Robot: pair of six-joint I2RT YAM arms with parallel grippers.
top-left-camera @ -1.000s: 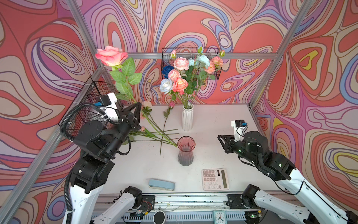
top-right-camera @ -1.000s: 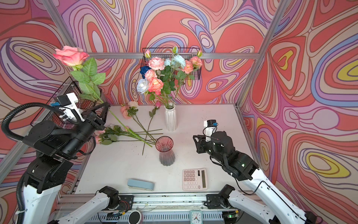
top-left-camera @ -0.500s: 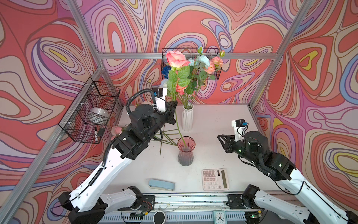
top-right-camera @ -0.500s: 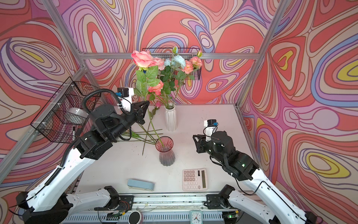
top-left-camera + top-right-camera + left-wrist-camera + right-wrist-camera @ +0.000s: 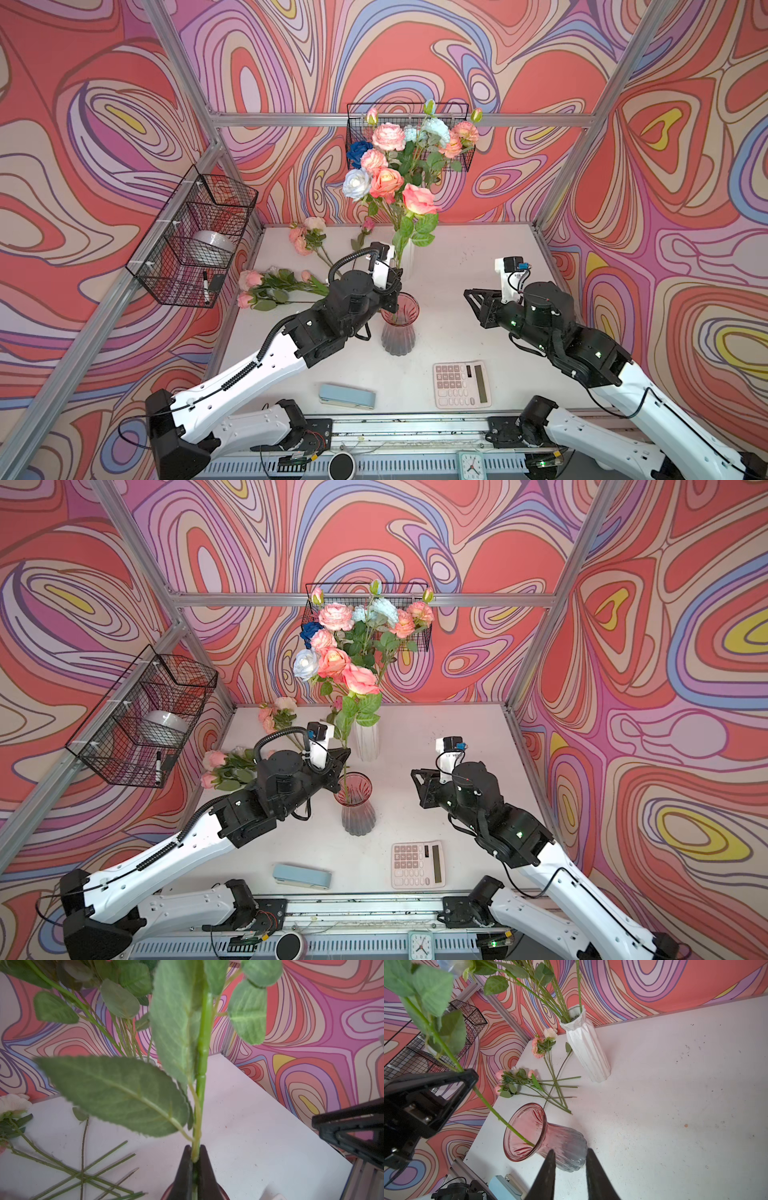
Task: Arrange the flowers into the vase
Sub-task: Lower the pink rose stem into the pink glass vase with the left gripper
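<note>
— At the left gripper [image 5: 195, 1159], what do you see?
— Its jaws are pinched tight on the green stem [image 5: 202, 1068] of a pink rose [image 5: 419, 200], held nearly upright. The stem's lower end dips into the mouth of the pink glass vase [image 5: 550, 1136].
— And the right gripper [image 5: 570, 1156]?
— Slightly parted, holding nothing, hovering near that vase. Further back a white vase [image 5: 366, 742] holds a bunch of flowers [image 5: 388, 166], and loose flowers [image 5: 272, 286] lie on the table [image 5: 478, 257], over on the left.

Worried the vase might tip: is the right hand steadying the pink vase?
No, the right hand hovers apart from the pink vase, touching nothing.
</note>
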